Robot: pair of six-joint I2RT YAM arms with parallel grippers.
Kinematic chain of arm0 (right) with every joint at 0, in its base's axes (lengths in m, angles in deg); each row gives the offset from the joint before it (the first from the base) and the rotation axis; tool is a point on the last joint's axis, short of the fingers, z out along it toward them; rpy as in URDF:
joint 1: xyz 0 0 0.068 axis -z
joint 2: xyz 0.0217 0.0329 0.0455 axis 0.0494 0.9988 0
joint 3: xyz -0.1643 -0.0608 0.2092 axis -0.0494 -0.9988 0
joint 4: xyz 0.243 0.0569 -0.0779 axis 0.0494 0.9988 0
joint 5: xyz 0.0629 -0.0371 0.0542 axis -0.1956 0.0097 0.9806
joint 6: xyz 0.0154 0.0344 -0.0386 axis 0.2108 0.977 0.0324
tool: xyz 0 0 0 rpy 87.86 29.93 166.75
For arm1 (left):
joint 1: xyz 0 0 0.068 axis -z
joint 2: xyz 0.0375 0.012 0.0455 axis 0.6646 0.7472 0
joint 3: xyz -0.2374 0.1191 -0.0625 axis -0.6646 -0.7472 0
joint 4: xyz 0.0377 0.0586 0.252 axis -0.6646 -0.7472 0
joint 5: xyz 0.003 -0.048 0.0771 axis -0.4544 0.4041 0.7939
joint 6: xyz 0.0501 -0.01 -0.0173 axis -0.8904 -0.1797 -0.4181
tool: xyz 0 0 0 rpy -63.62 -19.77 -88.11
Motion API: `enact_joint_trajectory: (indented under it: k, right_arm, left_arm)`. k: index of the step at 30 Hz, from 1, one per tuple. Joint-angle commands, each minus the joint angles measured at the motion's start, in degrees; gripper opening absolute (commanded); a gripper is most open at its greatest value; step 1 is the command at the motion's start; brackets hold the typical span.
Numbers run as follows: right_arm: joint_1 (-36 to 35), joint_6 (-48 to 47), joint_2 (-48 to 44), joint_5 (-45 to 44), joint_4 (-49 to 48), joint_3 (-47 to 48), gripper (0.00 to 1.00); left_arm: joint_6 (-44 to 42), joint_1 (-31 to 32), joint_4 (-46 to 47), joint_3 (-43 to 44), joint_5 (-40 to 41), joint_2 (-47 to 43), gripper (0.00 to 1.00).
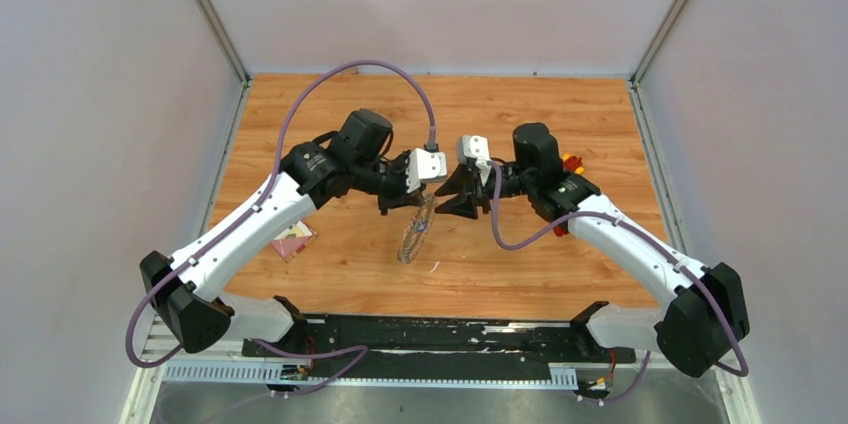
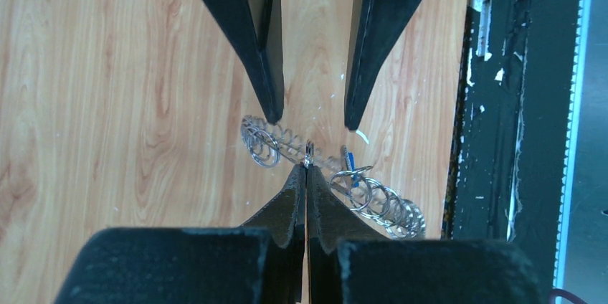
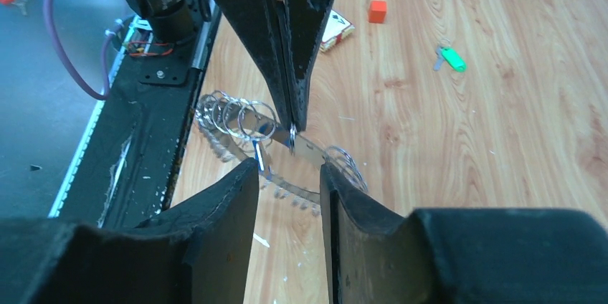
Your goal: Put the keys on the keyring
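Two robot arms meet over the keyring (image 1: 413, 234), which hangs on edge just above the middle of the wooden counter (image 1: 520, 264). The left hand (image 3: 291, 126) is pinched tight on the top of the keyring's wire, and the hoop of small silver loops droops below the pinch to either side. Directly across the keyring, the right hand (image 2: 313, 117) faces it with its fingers parted to a middling gap and nothing between them. Its tips sit just short of the metal, one to each side of the pinch.

A sliver of blue among the loops right beside the pinch suggests the blue key (image 2: 351, 173) is already on the keyring, though the view is too tight to be sure. The green key (image 3: 452, 59) lies flat on the counter well apart from the keyring, on the side away from the right hand and toward the counter's far edge. Its silver end points roughly back at the keyring and its green head away.

The left hand is nearer that key but occupied. The free right hand would probably have to reach past the keyring to collect it.
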Motion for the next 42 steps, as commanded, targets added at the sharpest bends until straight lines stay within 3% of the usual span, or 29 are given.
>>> enact_joint_trajectory:
  k: [1, 14, 42]
  right_arm:
    - [-1.05, 3.62, 1.72, 3.97, -5.0, 0.73, 0.36]
    - [-1.5, 3.92, 2.22, 4.16, -5.98, 0.13, 0.13]
    - [-1.29, -5.91, 2.79, 1.96, 2.48, 1.18, 0.15]
  left_arm:
    - [1.85, 0.24, 4.04, 0.29, -5.34, -0.21, 0.0]
    - [3.86, 0.25, 7.27, -1.72, -6.86, 0.45, 0.0]
    - [3.0, 0.29, 10.22, -5.26, -5.79, -2.55, 0.0]
